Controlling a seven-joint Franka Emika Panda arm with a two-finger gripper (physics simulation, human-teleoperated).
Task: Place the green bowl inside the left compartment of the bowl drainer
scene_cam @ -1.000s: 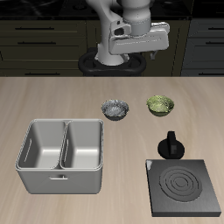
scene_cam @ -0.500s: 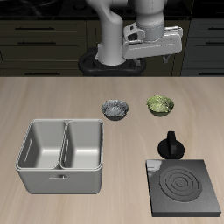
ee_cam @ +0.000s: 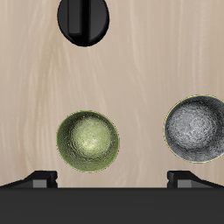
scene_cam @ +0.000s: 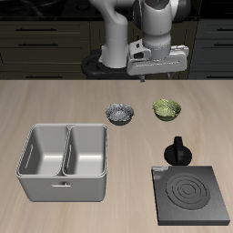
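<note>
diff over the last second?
Only the arm moved: the tool swung sideways from between the two bowls toward the green bowl and came lower. Nothing grasped. Bowls, drainer and black plate unmoved.

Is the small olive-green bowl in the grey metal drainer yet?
No. The olive-green bowl sits upright on the table, outside the drainer.
</note>
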